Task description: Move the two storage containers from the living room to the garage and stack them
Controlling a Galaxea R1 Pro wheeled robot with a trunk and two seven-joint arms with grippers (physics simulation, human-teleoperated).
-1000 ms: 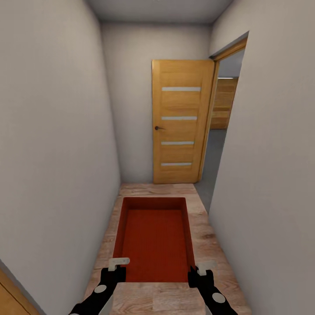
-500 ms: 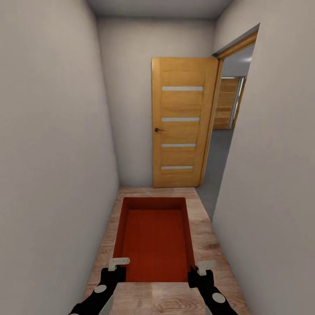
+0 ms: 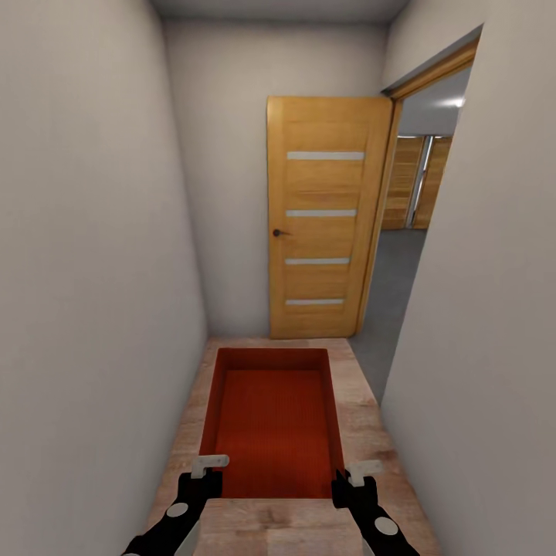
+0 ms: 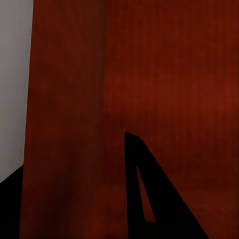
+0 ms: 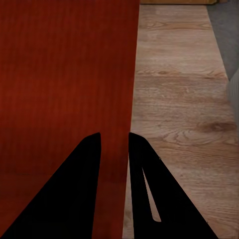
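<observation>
Item: one storage container (image 3: 272,421), orange-red, open-topped, carried low in a narrow corridor over wood plank flooring (image 3: 363,409). Left gripper (image 3: 202,472) and right gripper (image 3: 354,477) each clamped on a near-corner wall; the left grip is partly hidden, apparently closed. Hazard: turning through the open doorway (image 3: 409,255), the container could clip wall or frame and slip.

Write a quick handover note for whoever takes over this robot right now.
Left gripper: shut on the near-left wall of the orange-red open-topped storage container.
Right gripper: shut on its near-right wall.
Container is empty, carried level in front of the robot in a narrow white hallway with a light wood plank floor.
Ahead right: an open wooden door and a doorway onto a grey concrete floor.
Done: one container picked up.
Left: go through the doorway, set it down, stack the other.
</observation>
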